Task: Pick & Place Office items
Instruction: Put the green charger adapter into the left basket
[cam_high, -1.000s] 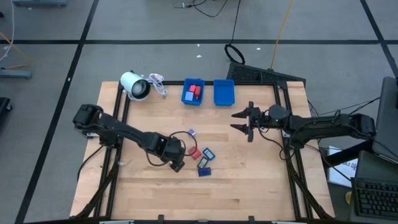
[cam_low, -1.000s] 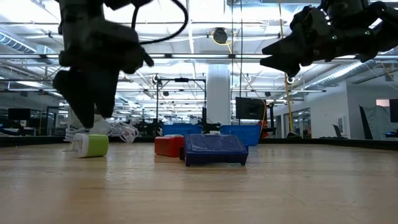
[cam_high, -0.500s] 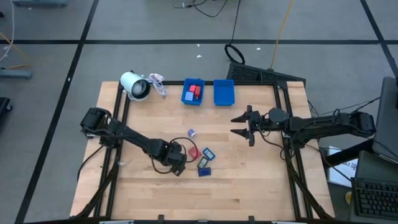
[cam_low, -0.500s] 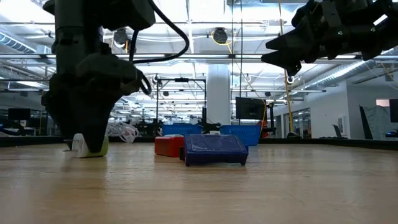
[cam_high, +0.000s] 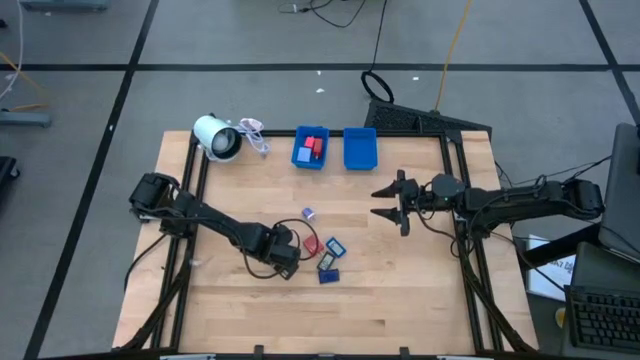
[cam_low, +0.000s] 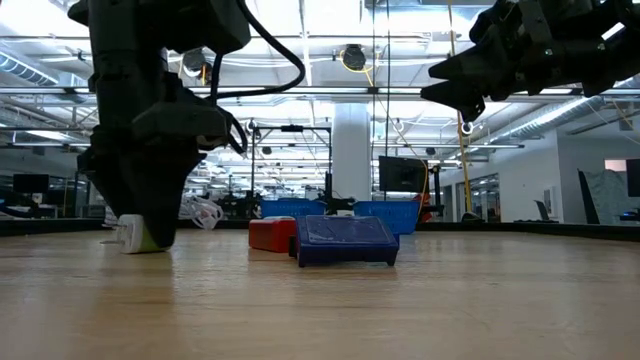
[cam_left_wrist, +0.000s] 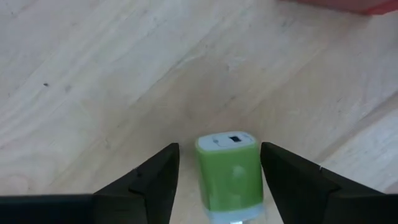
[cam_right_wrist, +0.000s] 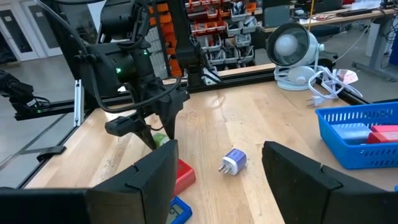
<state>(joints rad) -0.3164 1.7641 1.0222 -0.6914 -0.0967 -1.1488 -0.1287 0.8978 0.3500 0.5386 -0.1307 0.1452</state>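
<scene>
We're at grab step: left gripper (cam_left_wrist: 217, 180) jaws straddling green block (cam_left_wrist: 229, 167), lower centre, not pinching yet. Next: squeeze, lift.

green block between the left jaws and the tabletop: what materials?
Green block: looks like moulded plastic, smooth satin green shell with a white end cap and a small slot, probably a charger plug. Tabletop: light wood, visible grain and plank seams, matte to low sheen.

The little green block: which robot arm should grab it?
Left. Its end effector already has a finger on each side of the small green plastic block. The right end effector hangs far away.
</scene>
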